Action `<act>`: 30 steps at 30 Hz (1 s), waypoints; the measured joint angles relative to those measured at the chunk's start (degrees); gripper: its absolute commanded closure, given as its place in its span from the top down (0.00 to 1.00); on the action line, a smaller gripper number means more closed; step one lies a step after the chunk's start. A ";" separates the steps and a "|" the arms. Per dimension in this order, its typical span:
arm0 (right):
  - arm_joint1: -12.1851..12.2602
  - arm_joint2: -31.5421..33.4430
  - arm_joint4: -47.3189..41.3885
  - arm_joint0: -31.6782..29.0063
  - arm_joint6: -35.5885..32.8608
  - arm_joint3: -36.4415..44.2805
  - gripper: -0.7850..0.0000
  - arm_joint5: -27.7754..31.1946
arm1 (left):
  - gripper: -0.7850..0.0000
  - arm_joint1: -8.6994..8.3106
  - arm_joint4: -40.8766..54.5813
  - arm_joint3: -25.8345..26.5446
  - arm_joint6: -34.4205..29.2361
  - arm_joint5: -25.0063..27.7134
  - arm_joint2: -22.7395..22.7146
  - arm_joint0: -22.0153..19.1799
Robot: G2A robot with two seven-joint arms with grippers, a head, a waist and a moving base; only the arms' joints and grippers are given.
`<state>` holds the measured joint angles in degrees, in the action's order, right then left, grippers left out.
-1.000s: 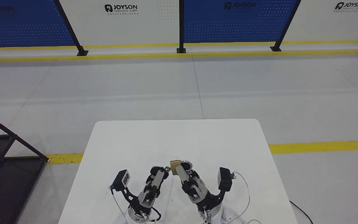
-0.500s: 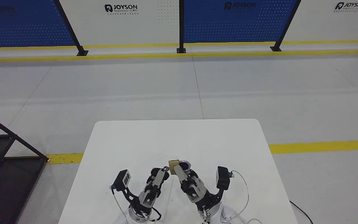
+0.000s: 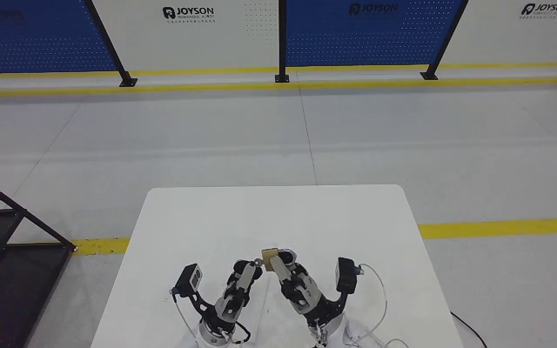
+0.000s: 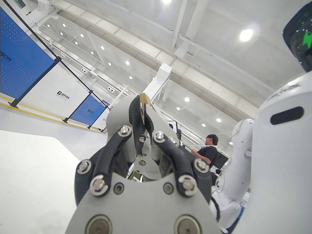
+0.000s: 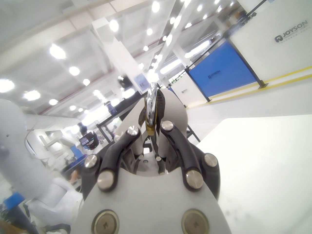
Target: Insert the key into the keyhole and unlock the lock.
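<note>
My right gripper (image 3: 280, 261) hangs over the near part of the white table (image 3: 348, 217), shut on a brass padlock (image 3: 272, 254). In the right wrist view the padlock (image 5: 150, 108) stands edge-on between the right gripper's (image 5: 156, 103) pads, chrome shackle at the top and brass body below. Just to its left, my left gripper (image 3: 253, 264) is shut on a small silver key. From the left wrist, the key (image 4: 144, 100) pokes out past the left gripper's (image 4: 142, 109) fingertips. Key and padlock sit close together; whether they touch I cannot tell.
The table's bare top stretches away beyond both grippers. A black frame (image 3: 26, 235) stands on the floor to the table's left. Blue and white barrier panels (image 3: 365, 30) line the far side of the floor.
The right arm has shifted slightly left with the padlock, closing on the left gripper. The left arm has barely moved.
</note>
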<state>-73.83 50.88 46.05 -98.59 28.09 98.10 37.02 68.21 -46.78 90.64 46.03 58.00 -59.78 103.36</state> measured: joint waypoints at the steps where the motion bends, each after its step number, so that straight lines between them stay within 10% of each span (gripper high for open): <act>1: 0.00 -0.01 0.01 0.03 -0.17 0.00 0.00 0.02 | 0.12 0.00 -0.01 0.00 0.00 0.00 -0.02 0.01; 30: 0.32 0.30 0.08 -0.14 -3.51 0.90 0.00 -0.09 | 0.00 0.58 -7.33 0.08 1.89 -2.56 -2.62 0.79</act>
<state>-73.51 51.19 46.12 -98.73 24.58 99.00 36.93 68.79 -54.11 90.72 47.92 55.44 -62.40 104.15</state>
